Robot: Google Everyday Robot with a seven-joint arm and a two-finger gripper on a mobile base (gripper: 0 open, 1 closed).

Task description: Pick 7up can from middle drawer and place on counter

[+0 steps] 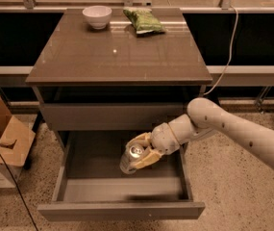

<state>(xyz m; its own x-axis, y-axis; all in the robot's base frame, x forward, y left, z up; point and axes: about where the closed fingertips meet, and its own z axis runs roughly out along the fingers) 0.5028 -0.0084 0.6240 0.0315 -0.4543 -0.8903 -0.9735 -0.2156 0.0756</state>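
— How far along are you?
— Your pincer [141,157] is clamped on the can [128,163], which hangs inside the open drawer [122,210], seemingly off its floor. The grab looks done. You've yet to raise it out and set it on the tabletop [127,57].
— Which way does it point?
— Near upright, silver top up, with the long axis tipped slightly toward the arm.

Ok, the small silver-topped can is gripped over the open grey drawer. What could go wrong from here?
The gripper holds the silver-topped can tilted; it may slip back into the grey middle drawer. Rising straight up, it could hit the upper grey drawer front or the edge of the glossy grey-brown counter.
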